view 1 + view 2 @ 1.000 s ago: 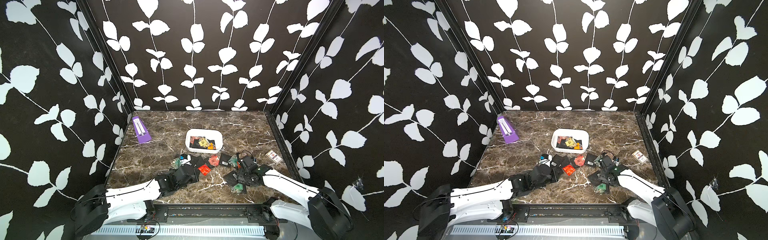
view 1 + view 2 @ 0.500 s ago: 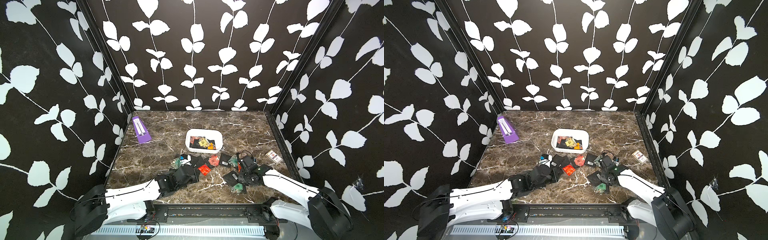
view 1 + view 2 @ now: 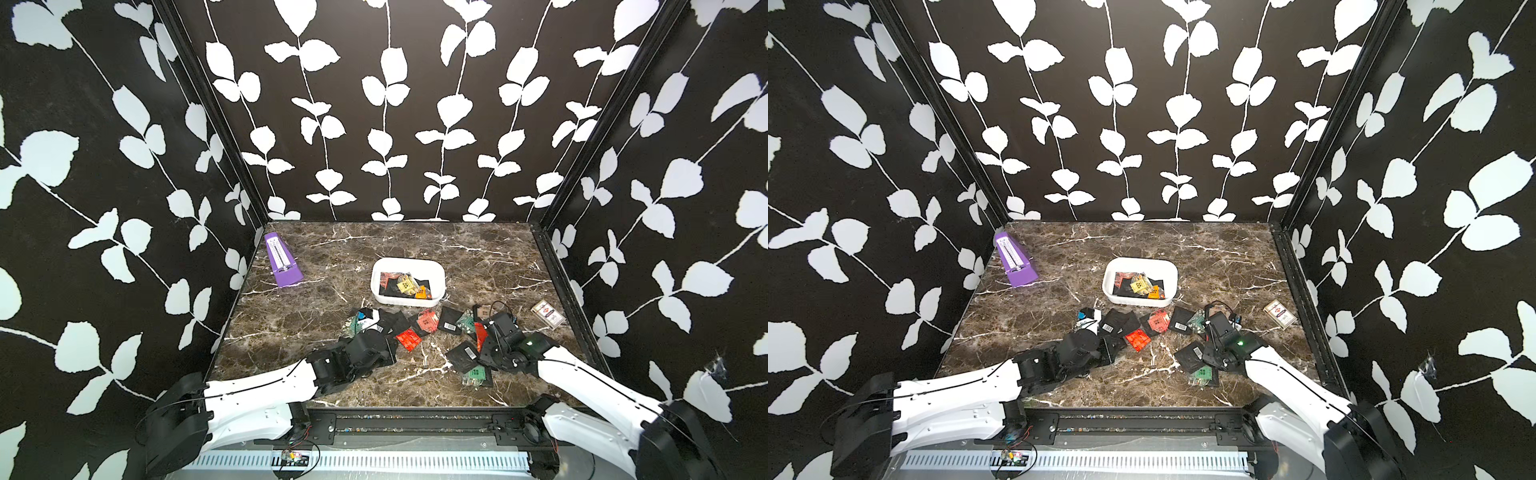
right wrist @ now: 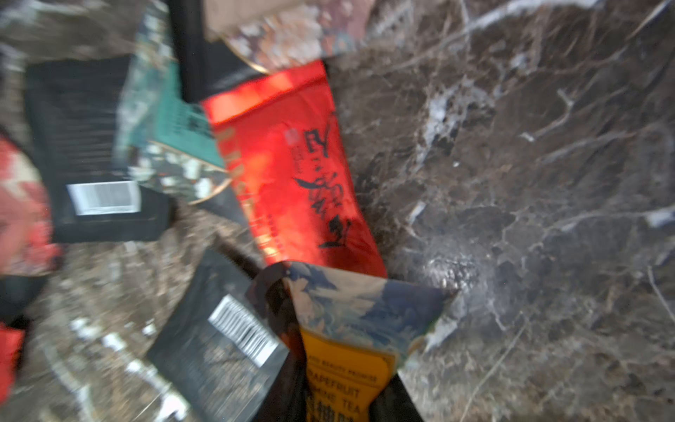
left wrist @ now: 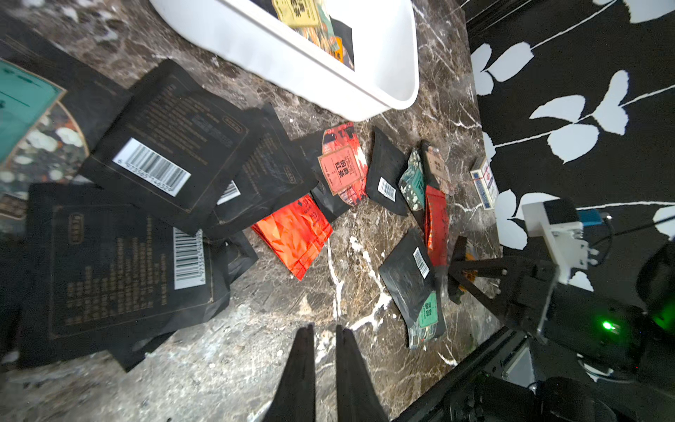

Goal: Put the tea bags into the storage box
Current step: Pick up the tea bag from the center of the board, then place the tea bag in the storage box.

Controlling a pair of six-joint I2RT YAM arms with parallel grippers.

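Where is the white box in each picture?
Both top views: the storage box sits in the middle, just behind the loose tea bags.
Left wrist: its white wall runs off the frame edge, beyond the tea bags.
Right wrist: not in it.
Shared landmark: the black barcode sachet, seen in all four.

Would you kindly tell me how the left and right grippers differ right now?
The left gripper is shut on nothing; the right gripper pinches an orange-labelled tea bag. The left gripper's tips are over bare marble, the right gripper's over scattered sachets. Both are black, on white arms.
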